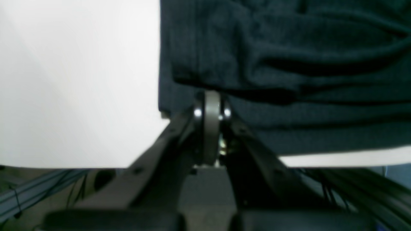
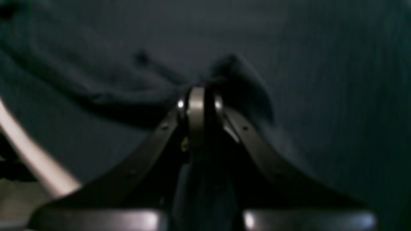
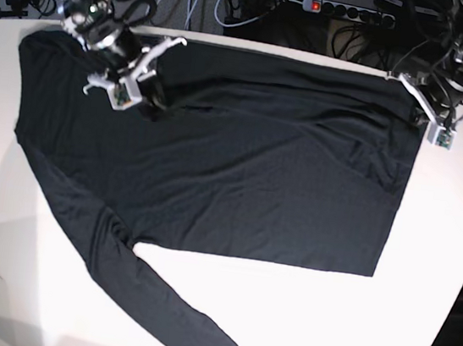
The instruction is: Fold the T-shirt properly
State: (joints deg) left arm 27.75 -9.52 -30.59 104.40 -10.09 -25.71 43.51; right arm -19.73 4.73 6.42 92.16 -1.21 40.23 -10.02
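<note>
Bright, even light from above floods the base view; the white table (image 3: pixel 423 275) glares almost featureless and the T-shirt (image 3: pixel 240 174) reads as flat black with faint creases. Both wrist views are soft and out of focus. The right wrist view is very dim, with only a thin pale strip of table at lower left.

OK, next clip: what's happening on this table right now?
A two-armed robot is working on a black long-sleeved T-shirt spread on a white table. The right end effector is shut on a pinch of fabric near the shirt's upper body. The left end effector is shut and empty above the corner of the hem at the far edge. One sleeve trails out unfolded toward the near edge.
</note>
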